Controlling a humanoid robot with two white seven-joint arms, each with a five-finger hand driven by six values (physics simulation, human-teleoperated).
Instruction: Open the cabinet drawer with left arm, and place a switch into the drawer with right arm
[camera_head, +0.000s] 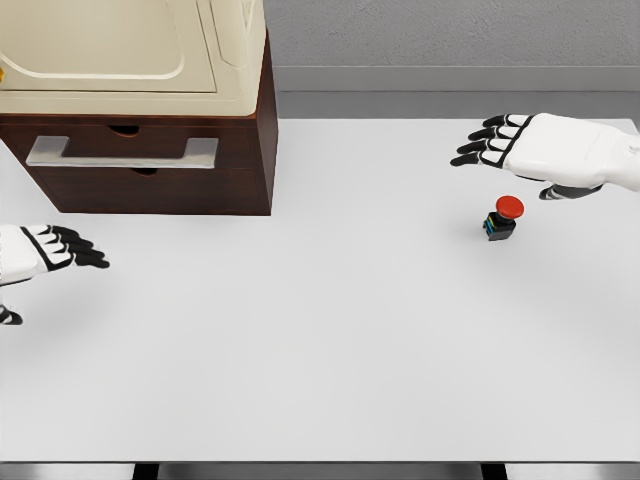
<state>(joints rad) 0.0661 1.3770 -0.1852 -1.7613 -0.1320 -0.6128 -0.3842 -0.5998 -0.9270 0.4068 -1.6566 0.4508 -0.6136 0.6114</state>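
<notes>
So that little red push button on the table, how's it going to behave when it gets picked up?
The button looks rigid, a red cap on a dark boxy base, so it probably won't flex. It seems small beside the right robot hand, so likely light. The cap is wider than the base, so a sideways nudge might tip it.

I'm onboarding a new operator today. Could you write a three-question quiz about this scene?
1. True or false: the drawer of the cabinet is shut.
2. The switch has a button that is: A) green B) red C) yellow
3. Fill in: the right robot hand hovers with fingers spread, holding ____.

Key: 1 true; 2 B; 3 nothing. The left robot hand is also open, low at the left edge above the table.
</notes>
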